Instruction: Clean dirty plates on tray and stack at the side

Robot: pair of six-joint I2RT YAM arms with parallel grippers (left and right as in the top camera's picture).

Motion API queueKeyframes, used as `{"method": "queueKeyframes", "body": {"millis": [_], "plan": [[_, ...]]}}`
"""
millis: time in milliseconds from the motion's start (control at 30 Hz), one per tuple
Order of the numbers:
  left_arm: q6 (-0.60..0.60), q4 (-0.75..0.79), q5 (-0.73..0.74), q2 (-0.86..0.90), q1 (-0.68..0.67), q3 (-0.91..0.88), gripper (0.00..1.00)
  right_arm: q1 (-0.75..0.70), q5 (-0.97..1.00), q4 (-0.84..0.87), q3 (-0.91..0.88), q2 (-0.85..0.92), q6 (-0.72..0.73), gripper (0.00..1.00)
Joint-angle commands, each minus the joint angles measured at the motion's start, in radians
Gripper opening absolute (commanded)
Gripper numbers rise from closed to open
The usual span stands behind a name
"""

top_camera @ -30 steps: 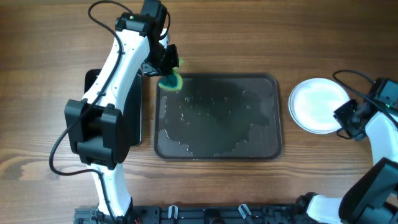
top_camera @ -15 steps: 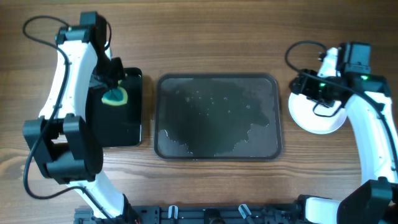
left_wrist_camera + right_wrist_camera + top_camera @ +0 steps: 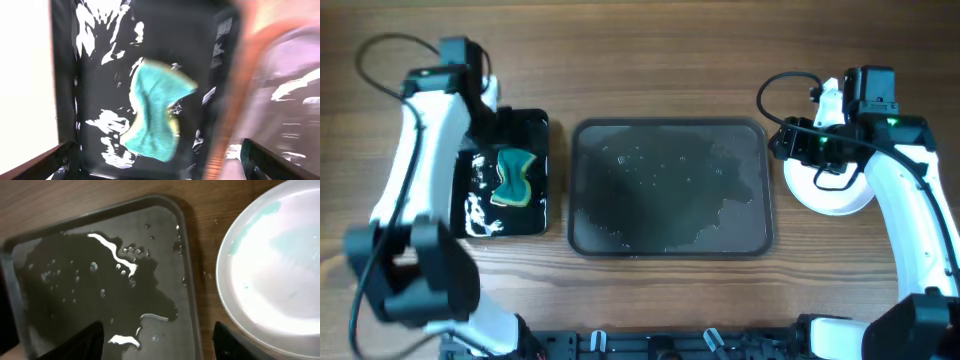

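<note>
The grey tray (image 3: 670, 235) lies mid-table, wet, with only water and droplets on it. A white plate (image 3: 832, 200) rests on the wood to its right; in the right wrist view the plate (image 3: 280, 270) carries faint teal streaks beside the tray (image 3: 100, 280). My right gripper (image 3: 786, 141) hovers open over the tray's right edge, close to the plate's left rim, and holds nothing (image 3: 155, 347). A teal and yellow sponge (image 3: 513, 177) lies loose in the black basin (image 3: 535, 215) on the left. Above the basin's far end my left gripper (image 3: 496, 126) is open, with the sponge (image 3: 155, 112) lying free below it.
Foam and water patches (image 3: 478, 212) spot the black basin's floor. A black cable (image 3: 775, 90) loops behind the right arm. Bare wooden tabletop (image 3: 670, 60) surrounds tray, basin and plate.
The left gripper carried the sponge from the tray's far-left corner into the black basin and let it go. The right arm swung in from the plate's right side to the tray's edge, opening wider.
</note>
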Motion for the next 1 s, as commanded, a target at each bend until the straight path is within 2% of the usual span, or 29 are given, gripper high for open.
{"method": "queueKeyframes", "body": {"millis": [0, 67, 100, 133, 233, 300, 367, 433, 533, 633, 700, 767, 900, 967], "plan": [[-0.010, -0.005, 0.077, -0.160, 0.001, 0.045, 1.00, 0.002, -0.032, -0.083, 0.138, -0.084, -0.058, 0.71], [-0.010, 0.029, 0.077, -0.182, 0.001, 0.045, 1.00, 0.002, -0.032, -0.151, 0.214, -0.148, -0.074, 0.78], [-0.009, 0.044, 0.077, -0.180, 0.001, 0.045, 1.00, 0.002, -0.032, -0.179, 0.248, -0.190, -0.073, 0.85], [-0.010, 0.043, 0.077, -0.179, 0.001, 0.045, 1.00, 0.002, -0.032, -0.192, 0.266, -0.222, -0.072, 1.00], [-0.010, 0.043, 0.077, -0.179, 0.001, 0.045, 1.00, 0.002, -0.033, -0.217, 0.279, -0.361, -0.064, 1.00], [-0.009, 0.043, 0.077, -0.179, 0.001, 0.045, 1.00, 0.002, -0.048, -0.224, 0.279, -0.454, 0.163, 1.00], [-0.009, 0.043, 0.077, -0.179, 0.001, 0.045, 1.00, 0.002, -0.047, -0.225, 0.279, -0.492, 0.300, 1.00], [-0.010, 0.043, 0.077, -0.179, 0.001, 0.045, 1.00, 0.002, 0.076, -0.212, 0.278, -0.506, 0.240, 1.00], [-0.009, 0.043, 0.077, -0.179, 0.001, 0.045, 1.00, 0.002, 0.142, -0.187, 0.277, -0.507, 0.126, 1.00], [-0.009, 0.043, 0.077, -0.179, 0.001, 0.045, 1.00, 0.002, 0.126, -0.003, 0.218, -0.515, -0.011, 1.00], [-0.009, 0.043, 0.077, -0.179, 0.001, 0.045, 1.00, 0.003, 0.045, 0.211, 0.064, -0.602, -0.139, 1.00], [-0.009, 0.043, 0.077, -0.179, 0.001, 0.045, 1.00, 0.029, 0.021, 0.392, -0.141, -0.730, -0.204, 1.00], [-0.009, 0.043, 0.077, -0.179, 0.001, 0.045, 1.00, 0.072, 0.021, 0.838, -0.629, -0.985, -0.200, 1.00], [-0.009, 0.043, 0.077, -0.179, 0.001, 0.045, 1.00, 0.090, 0.038, 0.978, -0.845, -1.111, -0.190, 1.00]]}}
